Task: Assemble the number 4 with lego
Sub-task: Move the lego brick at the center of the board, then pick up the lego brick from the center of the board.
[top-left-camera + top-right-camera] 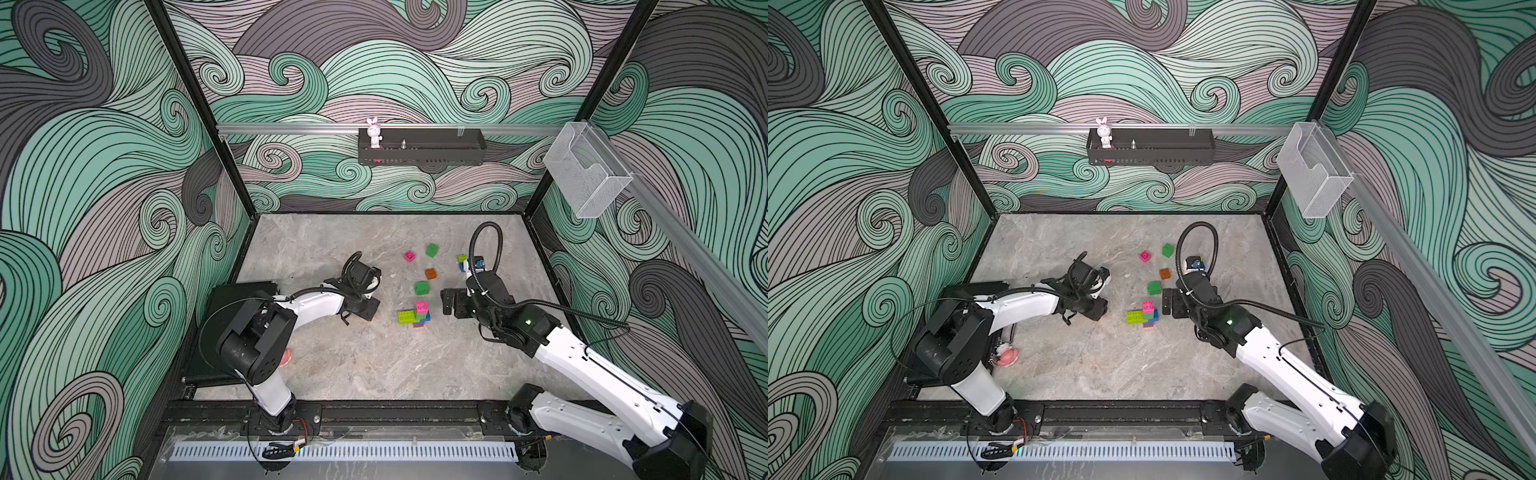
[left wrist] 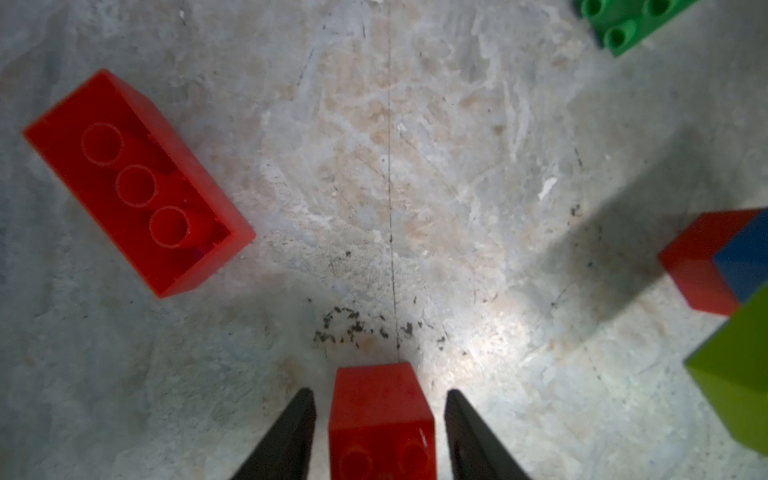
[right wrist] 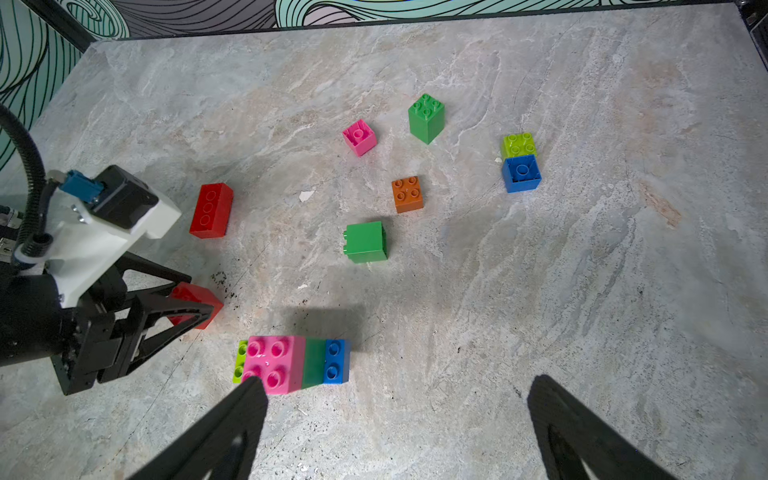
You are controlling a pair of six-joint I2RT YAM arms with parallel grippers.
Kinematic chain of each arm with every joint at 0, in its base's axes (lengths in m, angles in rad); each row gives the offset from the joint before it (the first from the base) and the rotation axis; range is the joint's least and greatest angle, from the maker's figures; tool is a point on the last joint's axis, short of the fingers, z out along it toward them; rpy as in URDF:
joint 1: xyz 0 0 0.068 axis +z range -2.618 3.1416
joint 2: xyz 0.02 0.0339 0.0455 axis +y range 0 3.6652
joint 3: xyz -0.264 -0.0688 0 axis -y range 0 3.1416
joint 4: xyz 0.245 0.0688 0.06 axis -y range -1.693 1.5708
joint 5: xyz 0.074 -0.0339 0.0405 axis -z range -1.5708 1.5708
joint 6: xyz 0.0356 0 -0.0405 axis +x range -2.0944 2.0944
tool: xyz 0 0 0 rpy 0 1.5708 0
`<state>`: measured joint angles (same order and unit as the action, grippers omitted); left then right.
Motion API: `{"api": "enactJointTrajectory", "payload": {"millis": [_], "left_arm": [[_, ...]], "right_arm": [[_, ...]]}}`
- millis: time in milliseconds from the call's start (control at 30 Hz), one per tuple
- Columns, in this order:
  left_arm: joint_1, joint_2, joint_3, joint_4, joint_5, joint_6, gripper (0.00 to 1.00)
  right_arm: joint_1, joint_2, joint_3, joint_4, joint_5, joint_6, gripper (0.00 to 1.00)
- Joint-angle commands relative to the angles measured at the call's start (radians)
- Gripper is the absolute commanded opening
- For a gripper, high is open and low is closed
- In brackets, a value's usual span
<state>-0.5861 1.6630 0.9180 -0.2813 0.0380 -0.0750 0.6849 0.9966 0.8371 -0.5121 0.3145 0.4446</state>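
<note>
A small red lego brick (image 2: 380,415) lies on the table between the fingers of my left gripper (image 2: 379,390), which is open with a gap on each side. A long red brick (image 2: 137,183) lies upside down nearby. The joined stack of pink, green, blue, lime and red bricks (image 3: 291,365) stands in the middle (image 1: 417,316). My right gripper (image 3: 399,382) hangs wide open just right of the stack (image 1: 446,301), holding nothing. Both red bricks are hidden under the left arm in both top views.
Loose bricks lie behind the stack: pink (image 1: 409,256), two green (image 1: 432,250) (image 1: 421,287), orange (image 1: 430,273), and a lime and blue pair (image 3: 519,162). A black tray (image 1: 241,291) sits at the left edge. A white rabbit (image 1: 374,132) stands on the wall shelf (image 1: 422,156).
</note>
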Motion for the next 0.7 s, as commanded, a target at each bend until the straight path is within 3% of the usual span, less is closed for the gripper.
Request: {"api": "enactJointTrajectory", "payload": {"millis": [0, 167, 367, 667], "left_arm": [[-0.004, -0.068, -0.018, 0.069, 0.008, -0.012, 0.72], [-0.002, -0.144, -0.145, 0.263, 0.025, -0.026, 0.99], [0.014, -0.167, -0.346, 0.616, 0.092, -0.019, 0.98], [0.014, -0.080, -0.449, 0.821, 0.040, 0.034, 0.83]], "right_arm": [[-0.005, 0.007, 0.028, 0.012, 0.000, -0.010, 0.99], [-0.005, 0.018, 0.029, 0.019, 0.000, -0.010, 0.99], [-0.005, 0.030, 0.030, 0.022, -0.005, -0.017, 0.99], [-0.005, 0.033, 0.024, 0.043, -0.022, -0.031, 0.99]]}}
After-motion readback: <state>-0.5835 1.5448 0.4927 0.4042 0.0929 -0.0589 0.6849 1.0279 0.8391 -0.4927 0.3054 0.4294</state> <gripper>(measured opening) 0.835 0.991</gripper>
